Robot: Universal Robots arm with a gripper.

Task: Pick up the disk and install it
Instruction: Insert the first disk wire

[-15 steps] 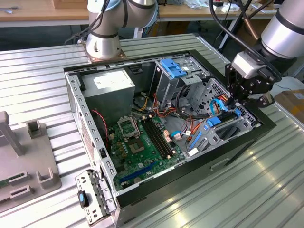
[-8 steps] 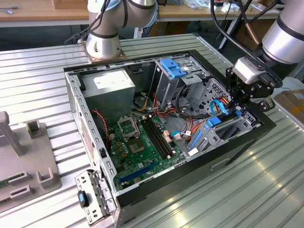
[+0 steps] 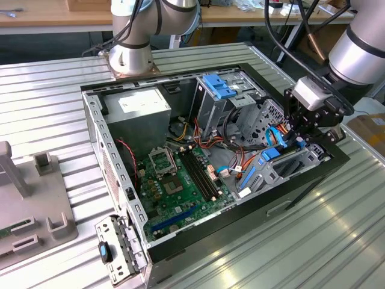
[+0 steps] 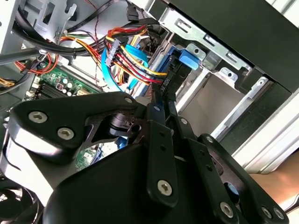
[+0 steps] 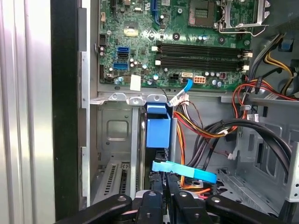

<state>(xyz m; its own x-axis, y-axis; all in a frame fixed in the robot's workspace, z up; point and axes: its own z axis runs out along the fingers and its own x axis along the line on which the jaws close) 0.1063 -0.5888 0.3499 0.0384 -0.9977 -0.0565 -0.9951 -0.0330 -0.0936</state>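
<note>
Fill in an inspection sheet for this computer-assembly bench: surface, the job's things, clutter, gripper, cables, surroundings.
Surface: ribbed grey metal bench carrying an open black desktop computer case.
Job's things: grey disk in its bright blue plastic carrier, standing on edge in the case's lower drive bay.
Clutter: grey moulded fixture tray at the exterior view's left; loose perforated metal bracket beside the case.
Gripper: black gripper down at the drive bay, fingers closed on the disk's edge.
Cables: red, yellow and orange wire bundle; flat blue data cable.
Surroundings: wooden benches behind.
</note>
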